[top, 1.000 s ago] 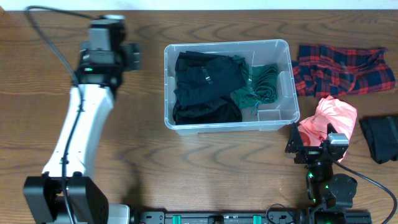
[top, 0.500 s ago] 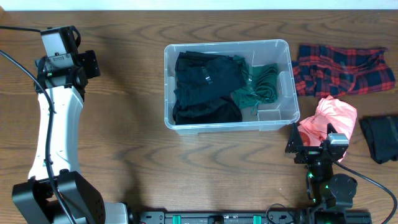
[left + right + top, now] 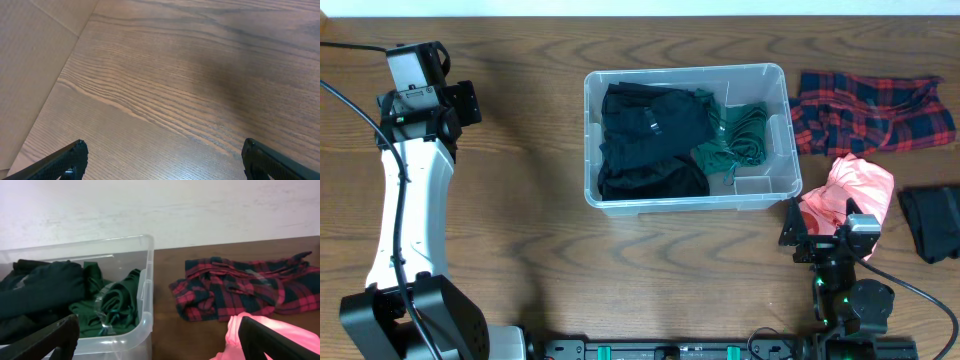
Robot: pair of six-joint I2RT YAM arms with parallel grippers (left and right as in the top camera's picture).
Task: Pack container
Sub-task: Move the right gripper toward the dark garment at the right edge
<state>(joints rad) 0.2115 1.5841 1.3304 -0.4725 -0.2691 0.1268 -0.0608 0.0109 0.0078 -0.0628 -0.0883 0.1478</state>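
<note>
Midway through the packing job, the container sits at the centre of the counter, toward its far edge. It already holds black garments across its left and middle and a green garment at its right end. By my reading, three pieces are left to pack, all out on the wood to its right: a red plaid shirt, a pink garment and a dark cloth at the counter's edge. My left end effector hangs released and empty over bare wood near the far left corner, well apart from the tub. My right end effector, fingers spread and holding nothing, is held well above the counter near the front edge, over the pink garment's near side, facing the container and the plaid shirt. Compared with a second ago, the left arm has swung away from the tub's left side to the corner and has held there since. The right arm and every garment are unchanged.
</note>
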